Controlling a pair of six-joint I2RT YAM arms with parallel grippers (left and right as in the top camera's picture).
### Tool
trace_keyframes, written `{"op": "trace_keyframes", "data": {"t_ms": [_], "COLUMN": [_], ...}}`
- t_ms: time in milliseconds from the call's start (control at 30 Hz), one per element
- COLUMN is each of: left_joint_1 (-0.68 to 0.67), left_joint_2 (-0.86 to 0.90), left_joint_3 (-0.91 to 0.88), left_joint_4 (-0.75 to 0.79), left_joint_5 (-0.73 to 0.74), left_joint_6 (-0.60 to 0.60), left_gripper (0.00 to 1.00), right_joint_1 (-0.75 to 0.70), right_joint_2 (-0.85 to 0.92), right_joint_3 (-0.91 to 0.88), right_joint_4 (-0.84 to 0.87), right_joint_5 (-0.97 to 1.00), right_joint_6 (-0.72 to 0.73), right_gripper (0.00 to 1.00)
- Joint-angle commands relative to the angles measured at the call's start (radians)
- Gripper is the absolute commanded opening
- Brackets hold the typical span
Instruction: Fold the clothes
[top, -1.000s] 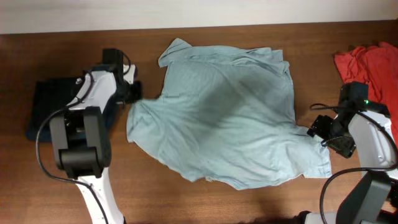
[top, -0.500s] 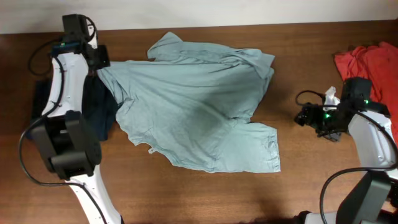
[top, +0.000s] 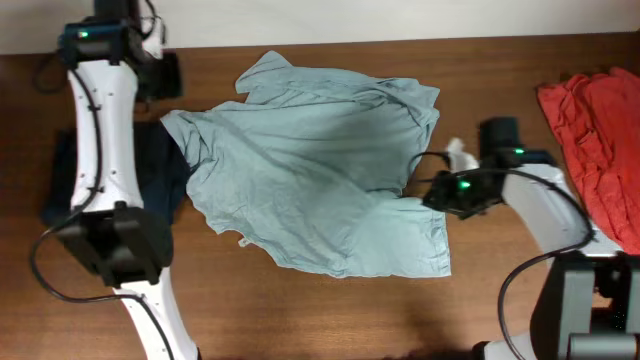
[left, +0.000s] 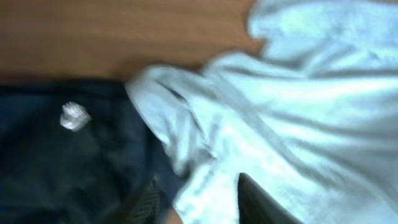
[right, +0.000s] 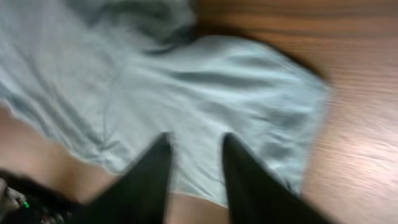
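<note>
The pale grey-blue T-shirt (top: 320, 170) lies spread and wrinkled across the middle of the table. Its left corner (left: 168, 118) overlaps the dark navy garment (top: 75, 180), whose small white logo (left: 74, 116) shows in the left wrist view. A red garment (top: 590, 120) lies at the far right. My left gripper (top: 166, 78) (left: 198, 182) hangs open above that left corner, holding nothing. My right gripper (top: 436, 192) (right: 196, 138) is at the shirt's right sleeve (right: 249, 112). Its jaws stand a little apart over the hem, and the view is blurred.
The brown wooden table (top: 520, 290) shows bare wood in front of the shirt and between the shirt and the red garment. A pale wall runs along the table's back edge (top: 400, 40). Both arm bases stand at the front corners.
The shirt was dragged left. My left gripper then let go of its corner and rose toward the back left. My right arm swept left to the right sleeve, its jaws narrowing.
</note>
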Motion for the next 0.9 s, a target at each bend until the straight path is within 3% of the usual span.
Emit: {"op": "trace_keyframes", "data": {"t_ms": [0, 67, 167, 333, 533, 667, 867], "left_joint_1": [-0.055, -0.093, -0.138, -0.174, -0.175, -0.175, -0.175], "left_joint_2": [-0.015, -0.015, -0.016, -0.036, -0.126, -0.203, -0.242], "left_joint_3": [0.008, 0.008, 0.008, 0.008, 0.008, 0.008, 0.008], "left_joint_4": [-0.081, -0.126, -0.157, -0.188, -0.195, -0.192, -0.254], "left_joint_5": [0.053, 0.053, 0.053, 0.052, 0.040, 0.037, 0.007], "left_joint_6": [0.005, 0.005, 0.005, 0.005, 0.023, 0.046, 0.058], "left_gripper": [0.15, 0.04, 0.01, 0.01, 0.01, 0.01, 0.04], "right_joint_1": [0.097, 0.138, 0.165, 0.175, 0.230, 0.433, 0.662], "right_joint_2": [0.032, 0.076, 0.177, 0.282, 0.279, 0.211, 0.099], "right_joint_3": [0.015, 0.015, 0.015, 0.015, 0.015, 0.015, 0.015], "right_joint_4": [0.018, 0.021, 0.032, 0.026, -0.174, -0.258, -0.177], "right_joint_5": [0.067, 0.148, 0.181, 0.167, 0.122, 0.091, 0.148], "right_joint_6": [-0.009, 0.008, 0.028, 0.040, 0.021, 0.006, 0.109], "right_gripper": [0.20, 0.13, 0.05, 0.04, 0.04, 0.04, 0.04]}}
